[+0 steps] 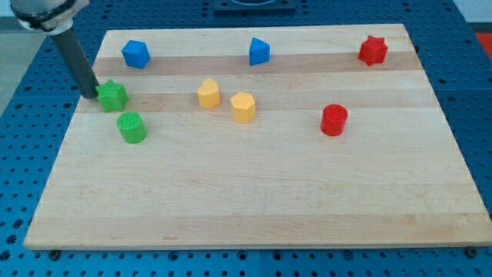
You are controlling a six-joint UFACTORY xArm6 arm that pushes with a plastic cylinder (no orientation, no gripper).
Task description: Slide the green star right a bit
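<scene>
The green star (113,95) lies near the left edge of the wooden board (254,200). My tip (91,95) is at the star's left side, touching it or nearly so. The dark rod rises up and to the left from there. A green cylinder (132,127) stands just below and to the right of the star.
Two blue blocks (135,54) (259,51) sit along the top. A red star (373,50) is at the top right. A red cylinder (334,120) is at the right of centre. Two yellow blocks (208,93) (243,107) sit mid-board.
</scene>
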